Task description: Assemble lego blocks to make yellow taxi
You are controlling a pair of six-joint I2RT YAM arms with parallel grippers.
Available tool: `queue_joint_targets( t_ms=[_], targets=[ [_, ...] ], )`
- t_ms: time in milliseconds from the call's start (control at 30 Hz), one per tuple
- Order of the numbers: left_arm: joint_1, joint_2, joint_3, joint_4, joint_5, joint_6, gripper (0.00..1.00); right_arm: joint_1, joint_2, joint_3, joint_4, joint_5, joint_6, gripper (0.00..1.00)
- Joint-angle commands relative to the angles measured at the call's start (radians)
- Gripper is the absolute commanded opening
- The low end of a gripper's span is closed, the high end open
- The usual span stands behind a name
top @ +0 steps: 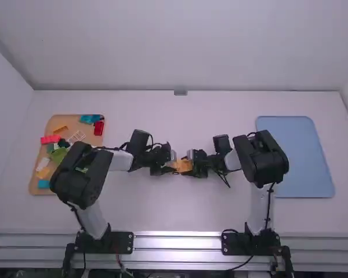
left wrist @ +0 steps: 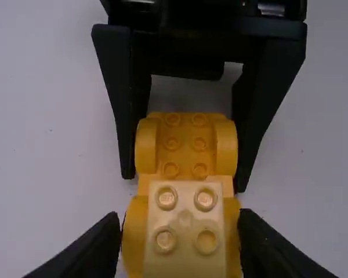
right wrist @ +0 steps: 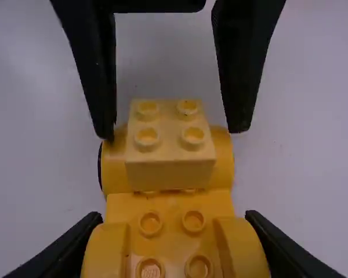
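Observation:
Between the two grippers, near the middle of the table, is a yellow car body (top: pixel 183 165) with rounded wheel arches. A pale yellow 2x2 block (left wrist: pixel 186 231) sits on the end towards my left gripper (top: pixel 170 165). In its wrist view the left gripper (left wrist: pixel 178 217) has its fingers on either side of that end, with a small gap at one side. My right gripper (top: pixel 191 168) faces it from the other end; in its wrist view the right gripper (right wrist: pixel 173 215) presses both fingers against the arches beside bare studs (right wrist: pixel 150 223).
A tan tray (top: pixel 37 184) with several coloured blocks, including a red one (top: pixel 98 128), lies at the left, partly under the left arm. On the right, a blue tray (top: pixel 301 153) lies beside and behind the right arm.

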Motion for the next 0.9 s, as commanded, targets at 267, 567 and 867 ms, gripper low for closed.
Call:
queue_joint_targets(
  t_ms=[267,567,867],
  targets=[
    [0.044,-0.102,0.027,-0.111,0.104,-0.047,0.43,0.005,0.019,0.000,-0.005,-0.007,-0.005,0.50],
    [0.021,-0.115,-0.018,-0.106,0.012,-0.072,0.02,0.005,0.019,0.000,-0.004,-0.006,-0.006,0.50],
    [0.003,-0.041,-0.045,-0.017,0.015,-0.105,0.02,0.005,0.019,0.000,-0.002,-0.007,-0.006,0.50]
  ],
)
